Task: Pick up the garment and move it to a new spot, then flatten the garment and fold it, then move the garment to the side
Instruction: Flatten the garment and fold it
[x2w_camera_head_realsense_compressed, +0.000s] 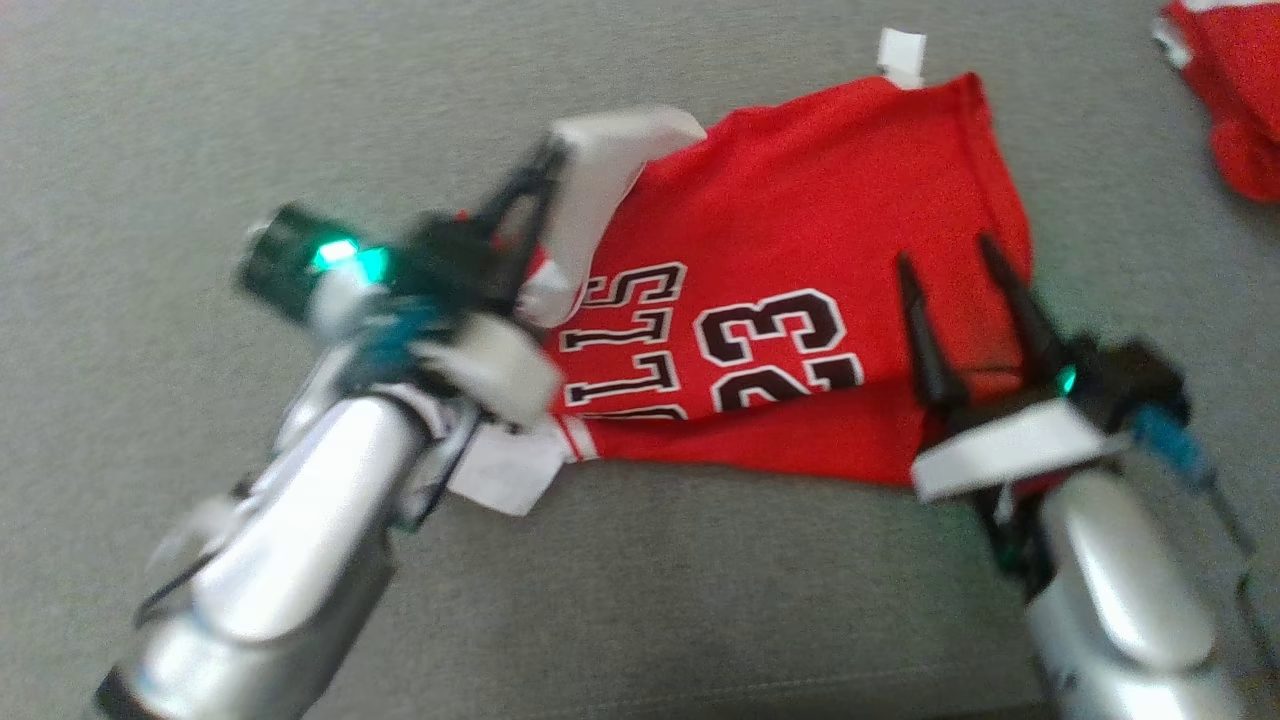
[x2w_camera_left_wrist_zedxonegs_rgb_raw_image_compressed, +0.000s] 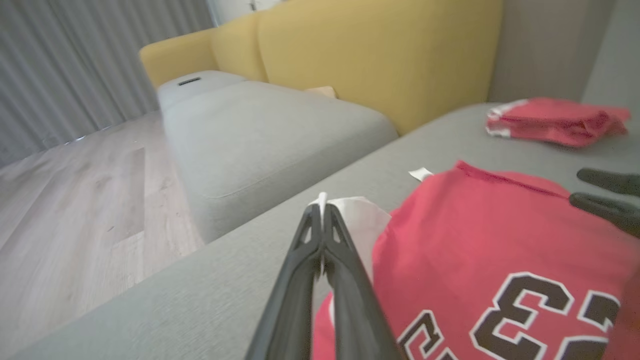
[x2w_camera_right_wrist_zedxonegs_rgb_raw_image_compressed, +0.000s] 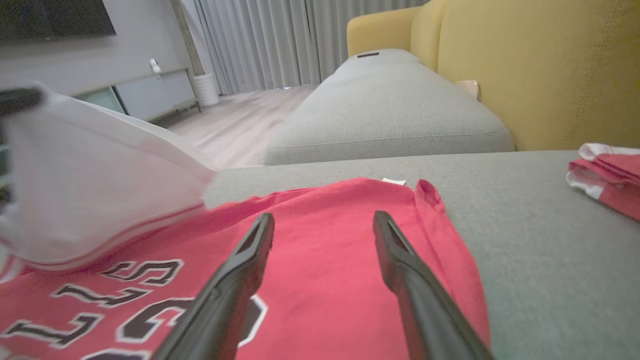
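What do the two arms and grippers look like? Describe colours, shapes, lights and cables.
The left forearm and right forearm are glossy silver cylinders. Each wrist carries black hardware with a green light and a blue cable; the right wrist also has a white plate. The left gripper and right gripper each end in two long, dark, tapering fingers.

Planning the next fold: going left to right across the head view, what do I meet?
Left gripper shut on the white sleeve → red jersey → open right gripper → second red garment.
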